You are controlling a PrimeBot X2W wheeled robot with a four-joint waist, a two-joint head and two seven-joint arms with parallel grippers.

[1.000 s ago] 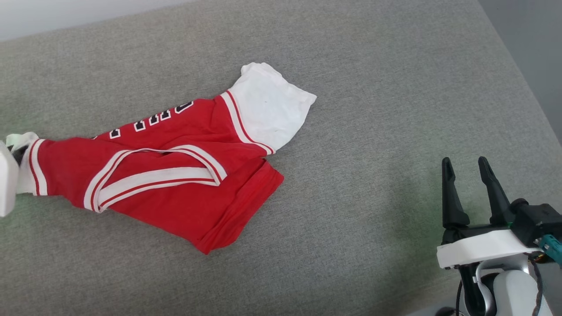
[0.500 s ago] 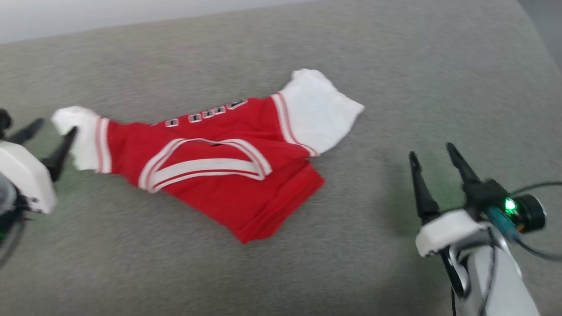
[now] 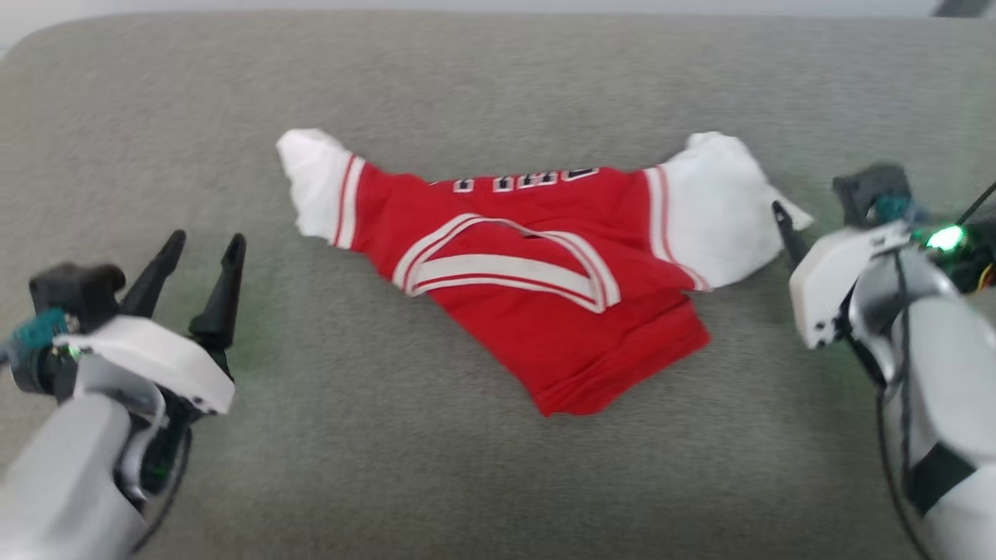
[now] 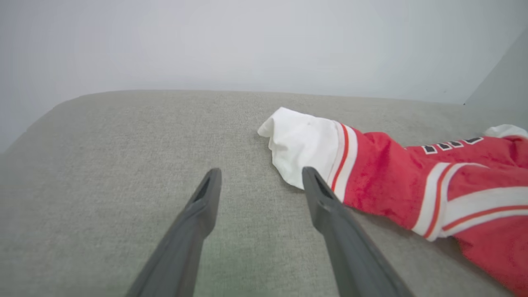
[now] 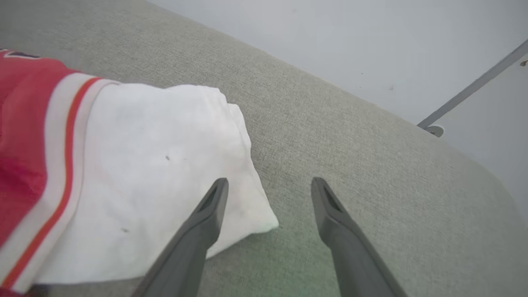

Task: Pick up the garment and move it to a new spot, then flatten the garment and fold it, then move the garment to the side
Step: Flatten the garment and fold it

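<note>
- Left gripper [image 3: 205, 243], lower left of the head view: fingers apart, nothing between them, poised over bare grey surface [image 3: 467, 482].
- Right gripper [image 5: 269, 183], at the right edge of the head view: fingers apart too, and empty.
- Garment [image 3: 545, 327]: lies crumpled at the centre of the head view, on the grey surface between the two grippers. Its red hem corner [image 3: 560, 400] is nearest the camera.
- Handling, as a judgement: it looks thin, limp and light. It will likely sag and bunch when lifted and drag on the rough surface, and it is not fragile. One pinch would let it hang in a rope, so two spread pinches suit flattening better.
- Where to hold, as a judgement: the two white sleeves, the left sleeve [image 3: 315, 183] and the right sleeve [image 3: 720, 206]. Each lies out sideways toward its own gripper, with a free edge to pinch.
- The head view gives the whole outline: the striped neck trim [image 3: 506, 264] and the body doubled over, with the lettering [image 3: 529, 179] along the far edge.
- The left wrist view shows what that one cannot: the left sleeve lies just to the right of one finger, not between the fingers.
- The right wrist view shows a finger [image 5: 206, 214] crossing the right sleeve's corner. I cannot tell whether they touch. It also shows small dark specks on the white cloth.
- Farthest off, both wrist views show a pale wall [image 4: 247, 41].
</note>
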